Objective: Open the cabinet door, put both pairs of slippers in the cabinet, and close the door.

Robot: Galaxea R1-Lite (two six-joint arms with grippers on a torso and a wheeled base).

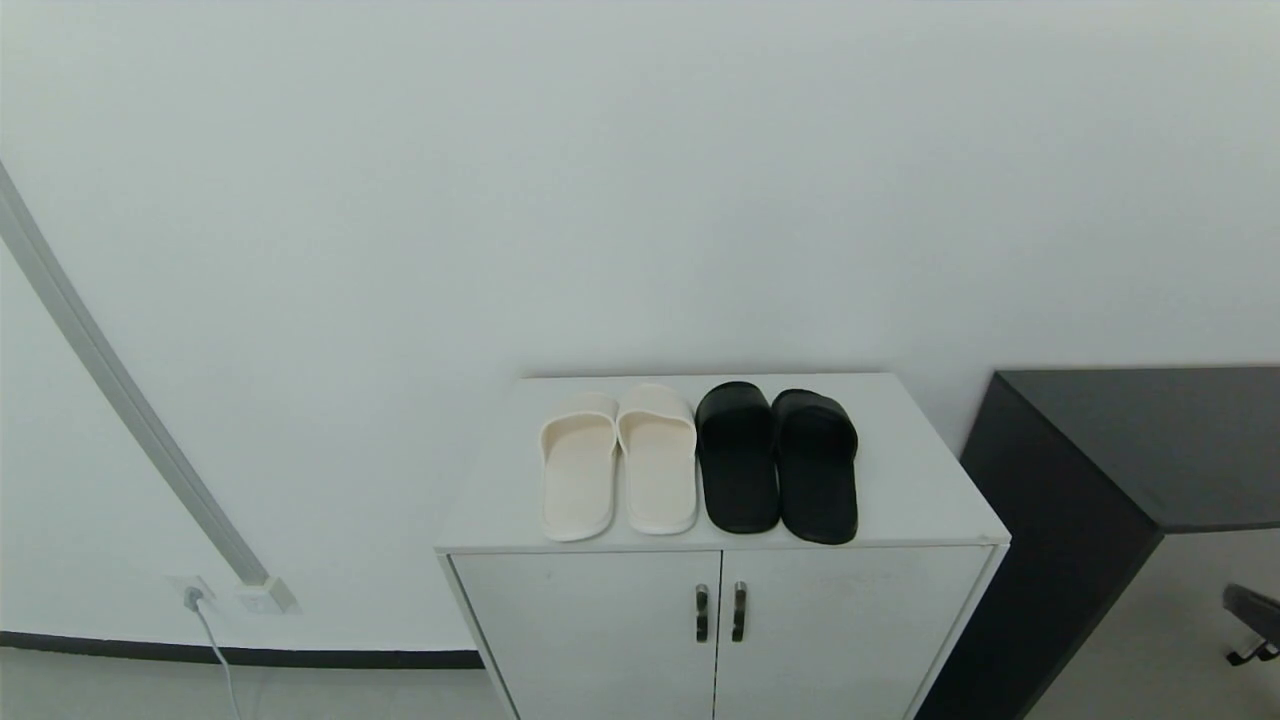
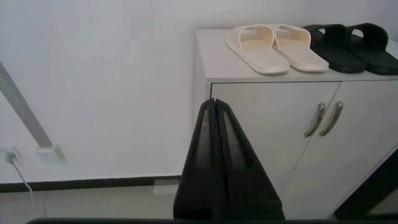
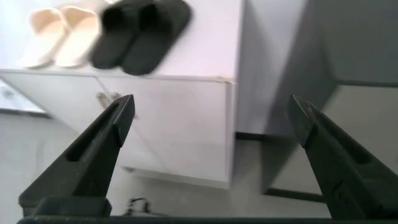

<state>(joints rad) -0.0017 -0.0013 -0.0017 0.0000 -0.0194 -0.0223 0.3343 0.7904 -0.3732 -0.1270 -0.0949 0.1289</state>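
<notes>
cabinet: white, two doors, against the wall; both doors are closed, so by my judgement the opening step is not yet done.
desk: dark, just beside the cabinet on the robot's right; it may crowd that door's swing.
left door, right door: they meet at the middle and are probably light, stiff panels.
black pair: on the cabinet top, right of middle, toes to the wall, heels near the front edge.
white pair: just left of the black pair and touching it, lying the same way.
slipper feel: looks like moulded foam — light, slightly springy, matte, not fragile; best taken by the strap or pinched at the heel.
left gripper: fingers pressed together, empty, low before the cabinet's left side.
right gripper: jaws spread wide, empty, facing the right door.
handles: two slim upright metal bars side by side — smooth, so pinch one firmly to pull.
</notes>
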